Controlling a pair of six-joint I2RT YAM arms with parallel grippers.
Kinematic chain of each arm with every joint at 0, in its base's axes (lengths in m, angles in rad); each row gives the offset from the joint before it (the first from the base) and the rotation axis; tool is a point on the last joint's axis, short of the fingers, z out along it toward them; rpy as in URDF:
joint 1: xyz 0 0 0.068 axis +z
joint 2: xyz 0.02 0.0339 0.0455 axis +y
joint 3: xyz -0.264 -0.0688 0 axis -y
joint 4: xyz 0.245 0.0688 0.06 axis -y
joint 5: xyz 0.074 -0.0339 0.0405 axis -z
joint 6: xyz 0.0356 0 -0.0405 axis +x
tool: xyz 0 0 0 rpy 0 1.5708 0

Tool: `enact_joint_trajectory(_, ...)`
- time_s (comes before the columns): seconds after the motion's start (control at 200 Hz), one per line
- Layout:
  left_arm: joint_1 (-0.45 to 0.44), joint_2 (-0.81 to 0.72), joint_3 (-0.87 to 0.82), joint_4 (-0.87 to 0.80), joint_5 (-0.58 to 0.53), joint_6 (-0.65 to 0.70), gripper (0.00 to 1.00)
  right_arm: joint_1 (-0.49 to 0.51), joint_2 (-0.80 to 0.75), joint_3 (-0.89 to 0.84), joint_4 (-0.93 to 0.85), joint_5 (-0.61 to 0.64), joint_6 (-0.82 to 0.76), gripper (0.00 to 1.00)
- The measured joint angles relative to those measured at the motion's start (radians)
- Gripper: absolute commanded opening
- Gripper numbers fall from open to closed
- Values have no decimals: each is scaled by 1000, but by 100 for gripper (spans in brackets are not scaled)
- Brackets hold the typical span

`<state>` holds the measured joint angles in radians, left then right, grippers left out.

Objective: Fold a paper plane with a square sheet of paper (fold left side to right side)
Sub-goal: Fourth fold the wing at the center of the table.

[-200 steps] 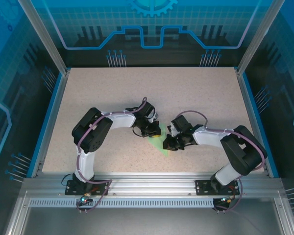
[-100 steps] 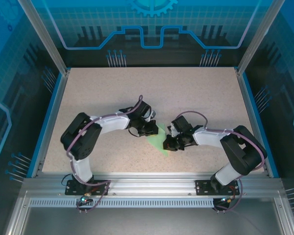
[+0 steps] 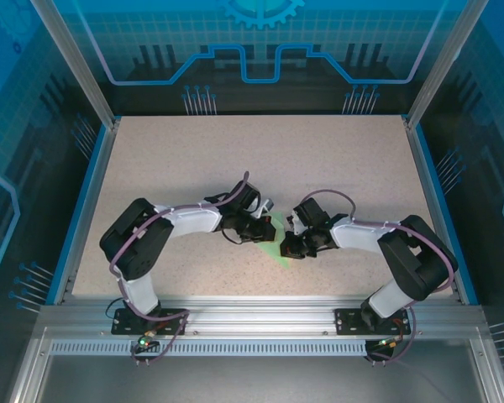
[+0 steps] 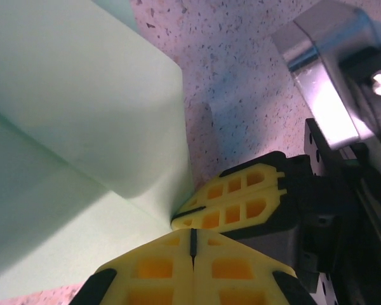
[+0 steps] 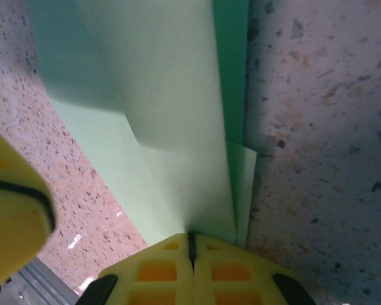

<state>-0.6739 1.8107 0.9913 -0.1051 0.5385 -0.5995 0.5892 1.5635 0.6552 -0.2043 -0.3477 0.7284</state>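
The pale green sheet of paper (image 3: 279,250) lies folded in layers at mid-table between my two grippers. In the right wrist view one flap of the paper (image 5: 171,114) rises into my right gripper (image 5: 192,240), whose jaws are shut on it; a darker green layer (image 5: 232,63) lies beside it. My left gripper (image 4: 192,236) is shut, its tip raised above the paper and near the right gripper's yellow fingers (image 4: 241,200). From above, the left gripper (image 3: 269,231) and the right gripper (image 3: 291,246) are close together over the paper and hide most of it.
The speckled tabletop (image 3: 260,159) is bordered by a blue rim (image 3: 88,201) and aluminium posts. A shiny metal bracket (image 4: 330,82) of the other arm sits close at upper right in the left wrist view. Free room lies behind and to both sides.
The left arm's elbow swung left and its gripper rose above the paper, beside the right gripper. Less of the paper shows from above. The right arm barely moved.
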Motion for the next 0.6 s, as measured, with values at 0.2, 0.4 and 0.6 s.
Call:
enact_joint_trajectory(0.2, -12, 62, 3, 26, 10, -2, 2, 1, 0, 2, -4, 1, 0, 0)
enact_joint_trajectory(0.4, -14, 97, 13, 30, 10, -3, 1, 1, 5, 6, -8, 0, -4, 0)
enact_joint_trajectory(0.6, -14, 101, 22, 32, 4, -3, 1, 2, 8, 11, -15, 0, -7, 0)
